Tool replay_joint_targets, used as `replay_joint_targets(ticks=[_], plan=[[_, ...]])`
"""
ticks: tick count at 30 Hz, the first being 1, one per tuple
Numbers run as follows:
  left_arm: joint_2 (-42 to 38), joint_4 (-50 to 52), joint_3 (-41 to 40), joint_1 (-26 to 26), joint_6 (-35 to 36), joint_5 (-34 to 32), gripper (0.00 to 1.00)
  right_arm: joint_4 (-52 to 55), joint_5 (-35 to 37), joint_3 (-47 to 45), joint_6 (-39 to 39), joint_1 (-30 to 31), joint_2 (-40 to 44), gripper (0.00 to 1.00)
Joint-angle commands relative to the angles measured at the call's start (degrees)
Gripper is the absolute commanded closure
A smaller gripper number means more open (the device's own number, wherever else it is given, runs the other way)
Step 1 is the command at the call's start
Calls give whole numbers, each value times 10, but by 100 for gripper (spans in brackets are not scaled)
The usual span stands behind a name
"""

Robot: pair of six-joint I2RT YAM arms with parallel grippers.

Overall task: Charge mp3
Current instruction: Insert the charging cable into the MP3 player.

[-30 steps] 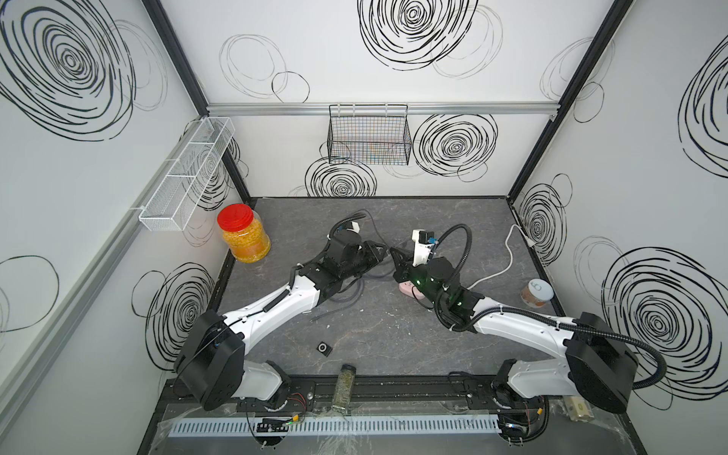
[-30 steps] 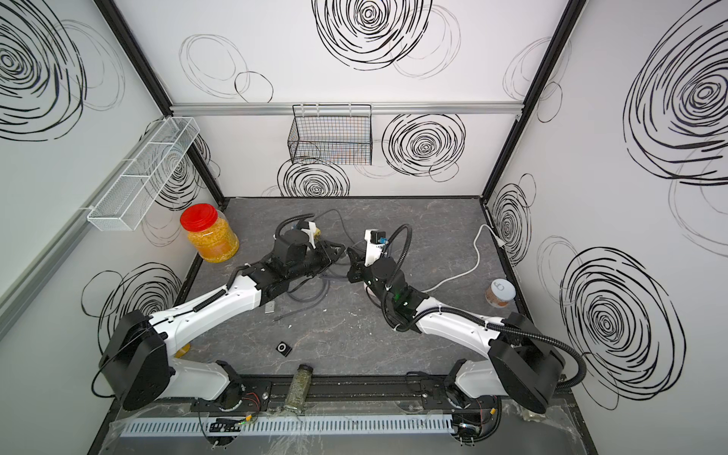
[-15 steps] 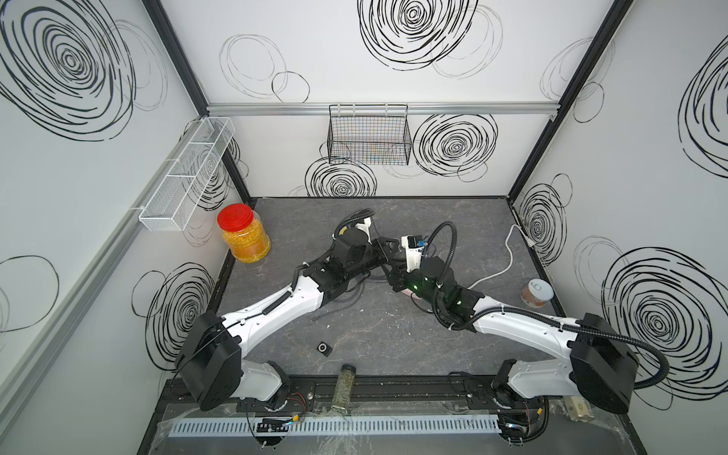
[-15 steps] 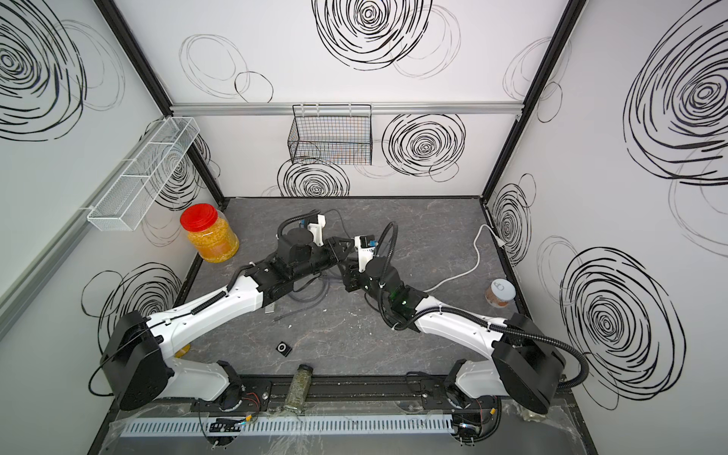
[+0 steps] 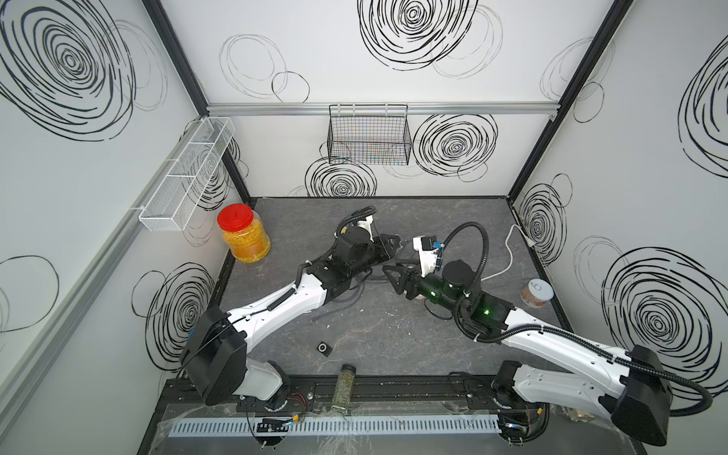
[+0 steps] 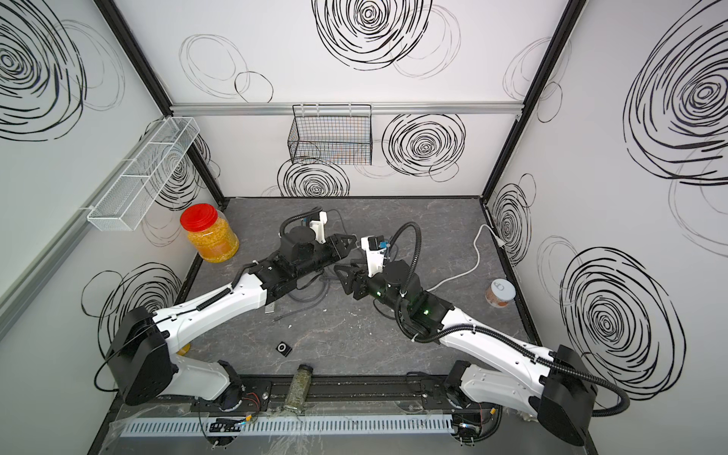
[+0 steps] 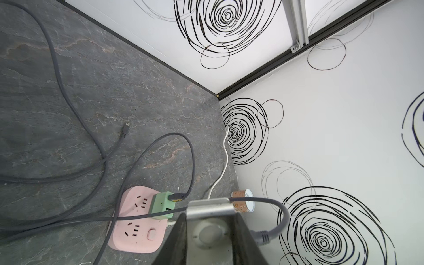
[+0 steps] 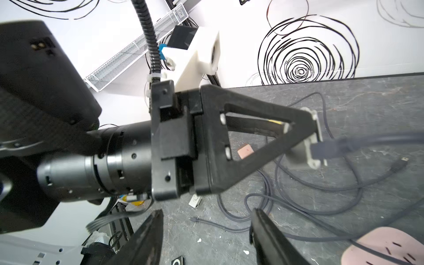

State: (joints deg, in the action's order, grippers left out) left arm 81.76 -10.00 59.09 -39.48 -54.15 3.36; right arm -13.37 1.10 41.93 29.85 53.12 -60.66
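- While the left gripper (image 5: 394, 245) clenches the mp3 (image 7: 208, 220) above the table's centre, the plug (image 7: 263, 236) of a grey cable (image 7: 283, 213) sits in its edge; how deep it is seated cannot be told.
- Right gripper (image 8: 206, 212): jaws spread, nothing between; it hovers just beside the left gripper, at about six o'clock of it in both top views.
- Step, as judged: link made, hand to withdraw; best drawn straight back, clear of the cable loops; the mp3 then lowered flat, slack kept, no pull on the plug.
- Adapter (image 7: 164, 204) stands on the pink strip (image 7: 137, 231); whether this cable reaches it cannot be told; a loose end (image 7: 125, 128) lies apart.
- Table (image 5: 394, 338): grey, stone-veined, strewn with cable; jar (image 5: 242, 232) at ten o'clock; can (image 5: 535, 293) at three.
- Room: white walls, black spirals; basket (image 5: 368, 136) at twelve; rack (image 5: 185, 173) at ten.
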Motion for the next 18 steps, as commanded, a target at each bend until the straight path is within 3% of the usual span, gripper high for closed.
replay_joint_targets(ticks=[1, 4, 7, 12, 18], plan=[[-3, -9, 20, 18, 24, -15, 74, 54, 8, -7, 8, -6, 38, 24], [2, 22, 45, 29, 56, -19, 74, 113, 25, 12, 11, -22, 76, 23], [5, 60, 70, 34, 89, -28, 74, 180, 23, 59, 3, -77, 98, 22], [-2, 73, 85, 51, 103, -19, 73, 223, -74, 128, -10, -229, 90, 22], [12, 93, 134, 76, 125, -6, 73, 240, -165, 183, -6, -366, 52, 22]])
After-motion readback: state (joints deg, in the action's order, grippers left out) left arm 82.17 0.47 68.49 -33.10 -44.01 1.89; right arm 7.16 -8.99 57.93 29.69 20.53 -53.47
